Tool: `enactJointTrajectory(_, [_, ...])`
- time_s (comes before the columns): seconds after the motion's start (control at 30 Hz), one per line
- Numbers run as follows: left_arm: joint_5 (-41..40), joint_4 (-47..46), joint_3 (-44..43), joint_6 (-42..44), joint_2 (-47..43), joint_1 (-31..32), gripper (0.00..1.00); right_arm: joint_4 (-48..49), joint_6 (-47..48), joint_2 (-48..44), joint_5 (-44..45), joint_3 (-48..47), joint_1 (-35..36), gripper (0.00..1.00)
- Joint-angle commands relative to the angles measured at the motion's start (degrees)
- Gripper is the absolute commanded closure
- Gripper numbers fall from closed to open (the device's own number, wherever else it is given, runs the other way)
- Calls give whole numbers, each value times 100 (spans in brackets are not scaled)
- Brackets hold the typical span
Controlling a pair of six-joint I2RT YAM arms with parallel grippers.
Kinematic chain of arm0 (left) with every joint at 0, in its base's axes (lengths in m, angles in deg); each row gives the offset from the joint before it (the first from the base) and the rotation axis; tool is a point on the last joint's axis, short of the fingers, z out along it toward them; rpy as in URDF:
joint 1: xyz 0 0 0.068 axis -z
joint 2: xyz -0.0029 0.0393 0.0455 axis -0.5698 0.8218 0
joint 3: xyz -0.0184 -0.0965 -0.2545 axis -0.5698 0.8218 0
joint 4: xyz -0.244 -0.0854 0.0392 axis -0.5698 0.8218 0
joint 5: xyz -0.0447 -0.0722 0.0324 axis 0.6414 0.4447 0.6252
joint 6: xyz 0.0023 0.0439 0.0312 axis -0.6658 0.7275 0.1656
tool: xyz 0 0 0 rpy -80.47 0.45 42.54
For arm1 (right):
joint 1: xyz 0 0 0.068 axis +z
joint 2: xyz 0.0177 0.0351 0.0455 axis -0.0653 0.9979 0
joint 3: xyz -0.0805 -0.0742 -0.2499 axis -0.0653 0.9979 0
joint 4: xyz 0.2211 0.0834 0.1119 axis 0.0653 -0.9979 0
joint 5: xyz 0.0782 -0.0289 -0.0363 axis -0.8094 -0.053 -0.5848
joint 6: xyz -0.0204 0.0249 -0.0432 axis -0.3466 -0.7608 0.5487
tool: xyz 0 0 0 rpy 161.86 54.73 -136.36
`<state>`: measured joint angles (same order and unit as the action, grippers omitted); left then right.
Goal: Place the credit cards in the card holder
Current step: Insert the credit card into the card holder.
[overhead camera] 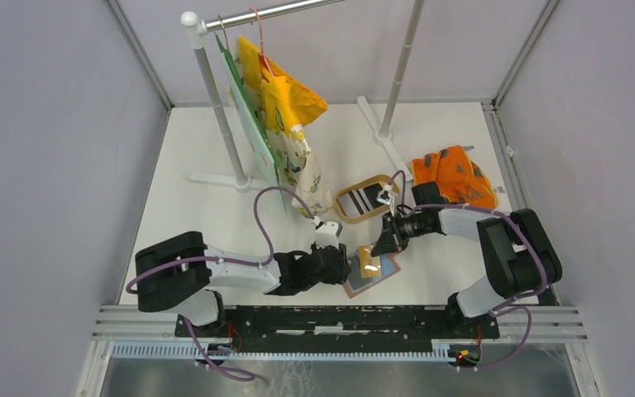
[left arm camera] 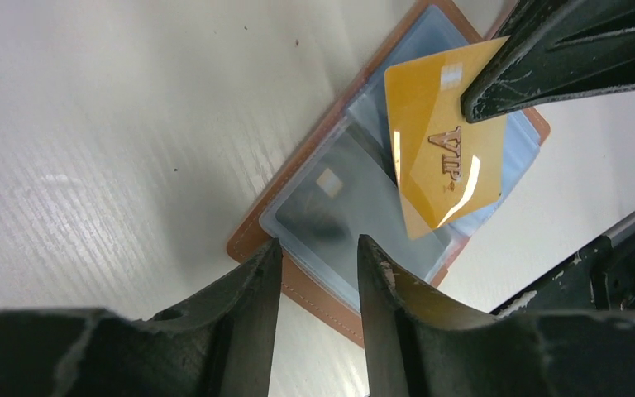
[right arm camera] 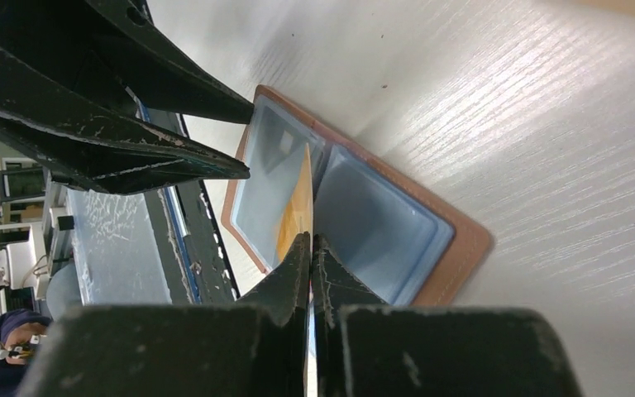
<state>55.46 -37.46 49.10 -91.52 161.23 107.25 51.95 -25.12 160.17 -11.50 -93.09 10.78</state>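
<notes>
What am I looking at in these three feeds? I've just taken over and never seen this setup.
A robot's left arm and right arm are bolted at the near edge of a white table. The wide picture comes from a fixed camera above them. The other two come from a camera on each wrist, so the black prongs there are that arm's own pincer. The right pincer is shut on a gold VIP card, holding it over the open brown card holder. The left pincer is open at the holder's edge. Farther back lie a tan oval dish and an orange cloth.
</notes>
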Motion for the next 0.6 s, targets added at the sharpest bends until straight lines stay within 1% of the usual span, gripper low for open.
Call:
enactJointTrajectory(0.0, [-185, 483, -246, -187, 398, 40, 56, -63, 56, 4, 553, -216, 128, 100])
enactJointTrajectory(0.2, [-574, 857, -572, -9, 575, 16, 56, -279, 45, -48, 967, -241, 141, 100])
enactJointTrajectory(0.37, [-569, 860, -730, 153, 717, -35, 55, -529, 162, -112, 919, -245, 129, 100])
enactJointTrajectory(0.57, [-517, 856, -722, 250, 673, -42, 55, -491, -231, -190, 1198, -143, 125, 100])
